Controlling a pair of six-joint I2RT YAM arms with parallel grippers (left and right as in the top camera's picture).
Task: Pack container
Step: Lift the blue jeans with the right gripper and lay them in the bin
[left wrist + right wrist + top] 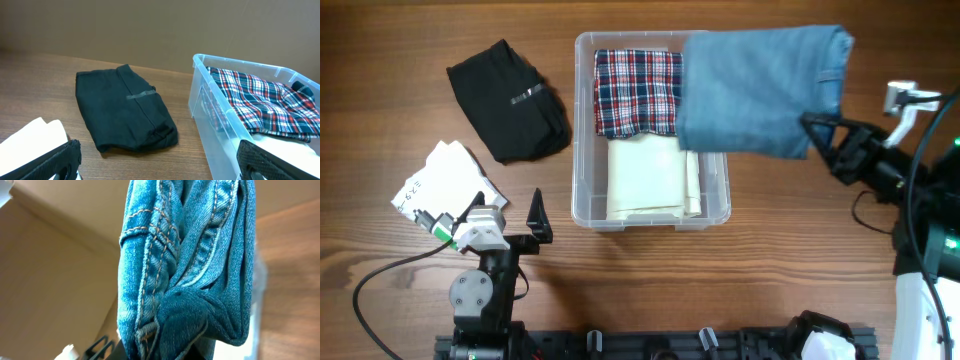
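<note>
Overhead. Count: 1 clear container (pixel 576 150) with 2 folded cloths inside, a plaid cloth (pixel 637 92) at the far end and a cream cloth (pixel 650 180) at the near end, edges meeting. 1 pair of jeans (pixel 760 90), clamped at its right edge by the right gripper (pixel 812 128); it overlaps the container's far right corner and juts past the right rim. On the table (pixel 400 40), left of the container: 1 black garment (pixel 510 100), apart from the wall, and 1 white folded piece (pixel 445 180) with a printed label. The left gripper (pixel 508 210) is spread wide, holding nothing, just beside the white folded piece. Bare wood runs along the container's near and left sides

Left wrist. 2 fingers (pixel 50 162) at the lower corners, nothing between them. Black garment flat at centre; a strip of bare table separates it from the container wall

Right wrist. Jeans fill the middle of the frame, denim bunched at the bottom; fingers hidden
</note>
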